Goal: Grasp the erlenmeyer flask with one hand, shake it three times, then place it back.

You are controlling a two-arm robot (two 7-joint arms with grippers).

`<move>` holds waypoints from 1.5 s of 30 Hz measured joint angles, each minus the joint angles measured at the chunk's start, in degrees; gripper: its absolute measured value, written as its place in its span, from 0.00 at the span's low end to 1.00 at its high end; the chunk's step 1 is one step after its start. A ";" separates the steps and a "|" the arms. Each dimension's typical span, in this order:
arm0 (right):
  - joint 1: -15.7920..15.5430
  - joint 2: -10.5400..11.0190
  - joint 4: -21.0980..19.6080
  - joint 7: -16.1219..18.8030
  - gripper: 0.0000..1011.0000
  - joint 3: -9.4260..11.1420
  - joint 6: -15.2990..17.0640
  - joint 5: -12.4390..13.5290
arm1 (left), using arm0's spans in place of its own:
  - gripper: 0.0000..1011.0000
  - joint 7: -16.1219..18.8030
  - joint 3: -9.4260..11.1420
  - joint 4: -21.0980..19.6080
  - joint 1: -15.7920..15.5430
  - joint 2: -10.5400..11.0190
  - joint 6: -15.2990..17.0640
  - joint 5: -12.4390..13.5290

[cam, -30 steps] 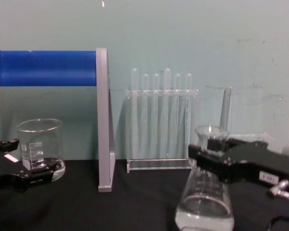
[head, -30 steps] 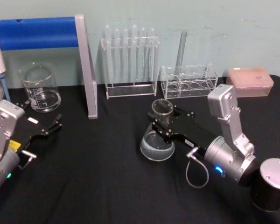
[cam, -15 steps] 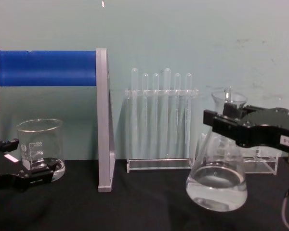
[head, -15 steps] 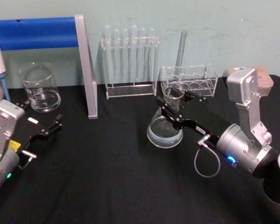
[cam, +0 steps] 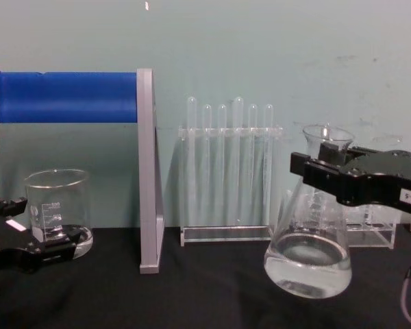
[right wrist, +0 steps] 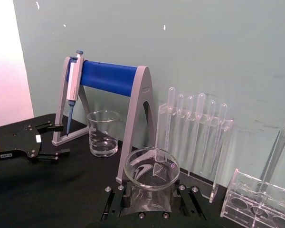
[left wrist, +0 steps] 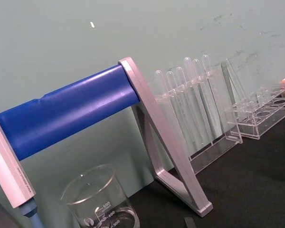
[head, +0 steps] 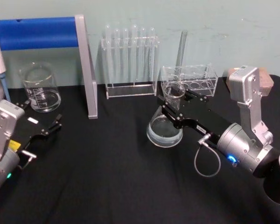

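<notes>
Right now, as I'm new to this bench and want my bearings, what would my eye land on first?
The glass flask, tilted with clear liquid in its base, gripped at the neck by the right gripper, right of centre. Next, the blue-barred stand at back left, with the open left gripper parked beside the beaker.

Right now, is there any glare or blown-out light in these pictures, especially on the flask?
Right wrist view: a blown-out white patch of wall beyond the blue stand; the flask rim shows only small glints. Chest view: even light, the liquid readable below the right gripper. Left wrist view: soft sheen along the stand's blue bar.
</notes>
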 joint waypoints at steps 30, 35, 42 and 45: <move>-2.62 2.90 -5.84 5.63 0.45 -6.30 -0.33 1.11 | 0.99 0.00 0.00 0.00 0.00 0.00 0.00 0.00; -2.84 4.03 -6.74 6.92 0.44 -7.38 -0.75 1.73 | 0.99 0.00 0.00 0.00 0.00 0.00 0.00 0.00; -2.35 4.37 -6.40 6.49 0.45 -7.64 -0.98 2.12 | 0.99 0.00 0.00 0.00 0.00 0.00 0.00 0.00; -1.76 4.11 -5.50 5.32 0.45 -7.03 -0.98 2.10 | 0.99 0.00 0.00 0.00 0.00 0.00 0.00 0.00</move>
